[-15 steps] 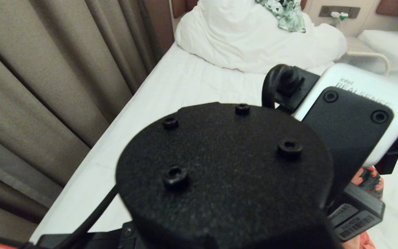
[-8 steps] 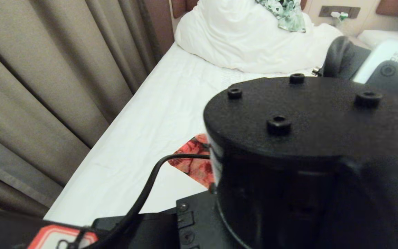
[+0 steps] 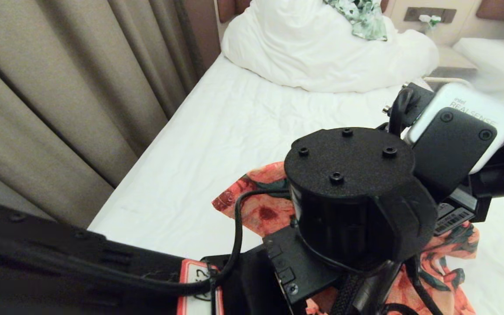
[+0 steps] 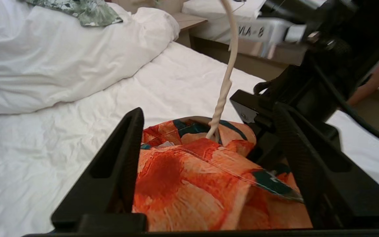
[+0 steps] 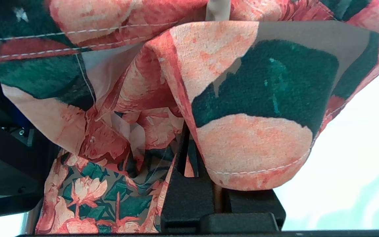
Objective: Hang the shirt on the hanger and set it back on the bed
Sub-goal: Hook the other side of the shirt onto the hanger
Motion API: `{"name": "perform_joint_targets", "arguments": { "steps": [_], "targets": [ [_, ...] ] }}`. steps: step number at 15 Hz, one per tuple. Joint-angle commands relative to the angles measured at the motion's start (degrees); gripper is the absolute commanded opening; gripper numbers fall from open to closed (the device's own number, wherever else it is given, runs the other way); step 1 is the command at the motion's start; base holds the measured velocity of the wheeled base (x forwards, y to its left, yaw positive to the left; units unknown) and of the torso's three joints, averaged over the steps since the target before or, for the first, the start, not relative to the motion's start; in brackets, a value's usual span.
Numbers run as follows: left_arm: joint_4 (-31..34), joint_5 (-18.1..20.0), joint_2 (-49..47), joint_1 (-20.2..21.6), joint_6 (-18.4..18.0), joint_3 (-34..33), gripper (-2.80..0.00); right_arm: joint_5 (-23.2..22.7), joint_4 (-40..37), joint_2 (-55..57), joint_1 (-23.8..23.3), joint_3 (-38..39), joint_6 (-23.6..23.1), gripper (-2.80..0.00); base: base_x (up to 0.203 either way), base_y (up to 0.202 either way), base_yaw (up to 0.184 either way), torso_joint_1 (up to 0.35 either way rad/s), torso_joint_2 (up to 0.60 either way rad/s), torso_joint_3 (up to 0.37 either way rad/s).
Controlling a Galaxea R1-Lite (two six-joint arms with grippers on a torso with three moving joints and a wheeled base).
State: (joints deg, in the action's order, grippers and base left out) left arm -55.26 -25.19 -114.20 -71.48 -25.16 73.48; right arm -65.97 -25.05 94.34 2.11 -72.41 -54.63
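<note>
The flowered shirt [image 3: 256, 210] lies bunched on the bed's white sheet [image 3: 234, 113] under both arms. The hanger [image 4: 224, 89] rises as a cream twisted neck out of the shirt's collar [image 4: 189, 184]. My left gripper [image 4: 209, 113] is open, its fingers wide apart on either side of the collar fabric. My right gripper [image 5: 189, 144] is shut beside the collar, with a tan strip that looks like the hanger's wire between its fingers. The shirt [image 5: 252, 151] drapes over the right fingertips. In the head view my left wrist [image 3: 352, 192] hides both grippers.
A bunched white duvet [image 3: 313, 48] with a green-and-white leaf-print garment [image 3: 361, 17] fills the head of the bed. Beige curtains [image 3: 59, 87] hang along the bed's left side. A nightstand [image 3: 453, 61] and a second white bed [image 3: 488, 52] stand at the right.
My left arm has moved away from the head camera, first swinging right. The shirt, nearly all hidden a second ago, now shows around the wrist.
</note>
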Motion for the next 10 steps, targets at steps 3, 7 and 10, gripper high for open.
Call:
{"name": "perform_joint_targets", "arguments": {
  "steps": [3,7,10],
  "targets": [
    [-0.89,0.78,-4.07,1.04,-0.07,5.01,0.00,-0.39,-0.17,-0.04,0.00,0.08,-0.31,-2.80,0.000,0.000,0.000,0.000,0.00,0.000],
    [-0.78,1.72,-6.97,1.95,-0.06,8.50,0.00,-0.48,-0.17,-0.04,-0.09,-0.01,-0.03,-2.80,0.000,0.000,0.000,0.000,0.00,0.000],
    [-0.64,1.72,-8.23,2.21,-0.06,10.62,0.00,-0.65,-0.17,-0.04,-0.09,0.00,0.40,-2.80,0.000,0.000,0.000,0.000,0.00,0.000]
  ]
}}
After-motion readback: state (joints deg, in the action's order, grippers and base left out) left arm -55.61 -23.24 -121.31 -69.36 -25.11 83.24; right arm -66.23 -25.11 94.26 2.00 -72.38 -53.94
